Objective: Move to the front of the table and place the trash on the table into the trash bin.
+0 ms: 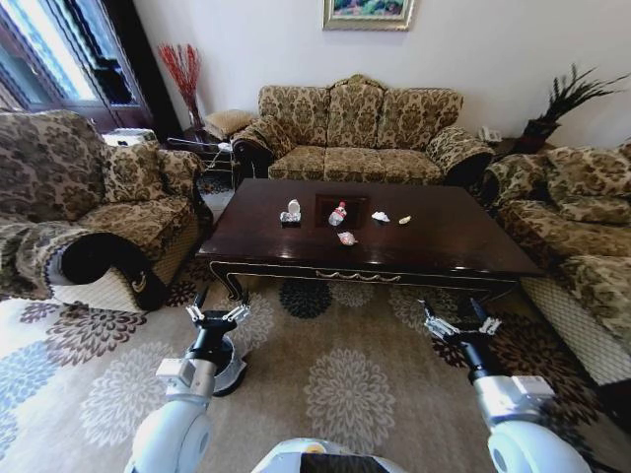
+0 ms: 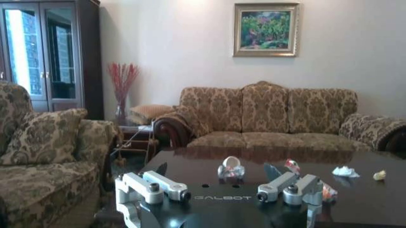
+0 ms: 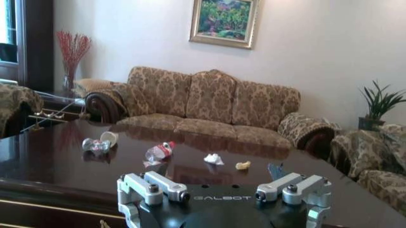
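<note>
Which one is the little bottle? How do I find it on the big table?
Look at the dark brown table in front of the middle sofa. Several bits of trash lie near its centre; the bottle is in the middle of them, right of the white cup. It is the clear one with a red cap.

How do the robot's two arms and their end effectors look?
Both arms are glossy white and rounded, ending in black wrists. The left end effector and right end effector have silver metal fingers with dark round bolts. A black plate between the fingers reads GALBOT in grey letters.
</note>
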{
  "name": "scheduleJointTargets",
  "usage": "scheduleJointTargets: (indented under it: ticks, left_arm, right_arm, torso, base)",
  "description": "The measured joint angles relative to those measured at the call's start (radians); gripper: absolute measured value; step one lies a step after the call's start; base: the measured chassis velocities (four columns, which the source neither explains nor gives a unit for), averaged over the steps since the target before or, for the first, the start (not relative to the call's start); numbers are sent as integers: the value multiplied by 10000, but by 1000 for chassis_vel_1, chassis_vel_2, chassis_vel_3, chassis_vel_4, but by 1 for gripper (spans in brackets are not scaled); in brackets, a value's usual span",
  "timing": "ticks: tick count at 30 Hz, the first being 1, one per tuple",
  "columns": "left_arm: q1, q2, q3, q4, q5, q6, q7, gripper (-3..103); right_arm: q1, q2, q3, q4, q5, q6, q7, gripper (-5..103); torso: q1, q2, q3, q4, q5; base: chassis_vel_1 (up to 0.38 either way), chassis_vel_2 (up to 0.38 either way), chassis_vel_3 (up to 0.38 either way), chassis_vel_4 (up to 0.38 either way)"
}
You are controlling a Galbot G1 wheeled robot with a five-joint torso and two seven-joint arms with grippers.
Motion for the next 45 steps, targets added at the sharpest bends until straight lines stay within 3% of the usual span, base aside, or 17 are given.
scheduleJointTargets:
  ticks: [21,36,39,41,45]
  left_arm:
    - [392,-199,-46,45,195,-318,334,100]
    - [282,-290,-9,263,187,-350,368,100]
    - [242,-309,-5,387,183,-348,379,100]
    - [77,-312,-41,983,70,-340,467,100]
    - [-406,-322,-67,2111,-136,-406,504,100]
  right_arm:
    - [-146,113,-83,153,-805,490,-186,100]
    - [-40,184,-256,-83,-856,477,-85,100]
    - [12,187,-297,-173,-648,477,-139,100]
    - [76,110,-349,-137,634,-63,-203,100]
    - [438,68,-265,-487,917,-323,-102,100]
  torso:
    - [-1,1,-1,0,1]
    - [0,1,0,-3,-5]
    - [-2,1,-1,-1,3]
    - [-1,1,0,0,-6]
    - [-1,1,-1,2,-8]
  base:
    - [21,25,-24,-22]
    - [254,248,-259,-259]
    - [294,295,-288,-260]
    - [231,207,-231,-200]
    - [148,163,-150,-124]
